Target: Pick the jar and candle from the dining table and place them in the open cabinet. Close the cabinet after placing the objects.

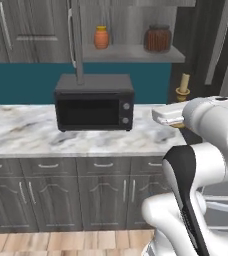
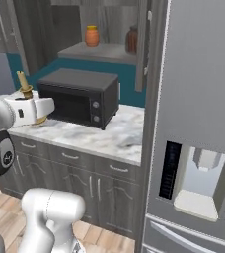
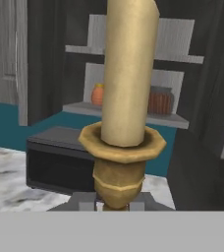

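Above the right end of the marble counter (image 1: 21,131), the gripper (image 3: 118,201) holds the candle (image 1: 184,83) upright in the air, its jaws closed tight on the stem of the brass holder. In the hand view the pale yellow taper rises straight up from the flared gold cup, close to the lens, with the two dark finger tips (image 3: 87,201) pressed against the holder's stem on either side. From the left base view the candle stands just above the white hand, in front of the dark cabinet side and to the right of the black microwave (image 1: 94,102). From the right base view the same candle (image 2: 23,85) shows at the left, above the hand and to the left of the microwave (image 2: 80,98). The cabinet (image 1: 136,53) is open above the microwave, its door (image 1: 77,40) swung outward with the long silver handle along its edge. On its grey shelf sit the jar (image 1: 158,39) at the right and a small orange bottle (image 1: 101,37) at the left, well apart from each other. The candle is lower than that shelf and off to its right, not yet inside. A large grey fridge (image 2: 203,113) stands at the right of the counter.
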Controlling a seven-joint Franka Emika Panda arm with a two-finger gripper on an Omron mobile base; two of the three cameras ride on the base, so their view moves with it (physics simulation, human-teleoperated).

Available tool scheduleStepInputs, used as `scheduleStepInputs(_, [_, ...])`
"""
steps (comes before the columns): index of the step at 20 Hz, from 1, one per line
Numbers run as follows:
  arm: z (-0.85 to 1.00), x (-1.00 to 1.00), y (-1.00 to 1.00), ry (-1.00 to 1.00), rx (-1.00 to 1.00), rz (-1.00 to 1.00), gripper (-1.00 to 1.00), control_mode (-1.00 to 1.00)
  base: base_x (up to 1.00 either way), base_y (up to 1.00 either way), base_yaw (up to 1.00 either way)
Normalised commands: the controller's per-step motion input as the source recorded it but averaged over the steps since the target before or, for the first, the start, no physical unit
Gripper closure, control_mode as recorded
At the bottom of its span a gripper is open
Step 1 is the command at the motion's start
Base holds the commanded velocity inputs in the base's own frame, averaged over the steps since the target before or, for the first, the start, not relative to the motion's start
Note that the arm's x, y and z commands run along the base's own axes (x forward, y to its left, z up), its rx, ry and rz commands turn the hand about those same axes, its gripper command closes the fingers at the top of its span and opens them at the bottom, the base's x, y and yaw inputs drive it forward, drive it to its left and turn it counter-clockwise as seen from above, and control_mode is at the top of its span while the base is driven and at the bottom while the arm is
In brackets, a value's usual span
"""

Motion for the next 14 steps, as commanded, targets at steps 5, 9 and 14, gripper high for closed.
scheduleStepInputs(5, [0.00, 0.00, 0.00, 0.00, 0.00, 0.00, 1.00, 1.00, 0.50, -0.07, 0.00])
scheduleStepInputs(9, [0.00, 0.00, 0.00, 0.00, 0.00, 0.00, 1.00, 1.00, 0.49, -0.22, 0.00])
scheduleStepInputs(14, [0.00, 0.00, 0.00, 0.00, 0.00, 0.00, 1.00, 1.00, 0.46, -0.17, 0.00])
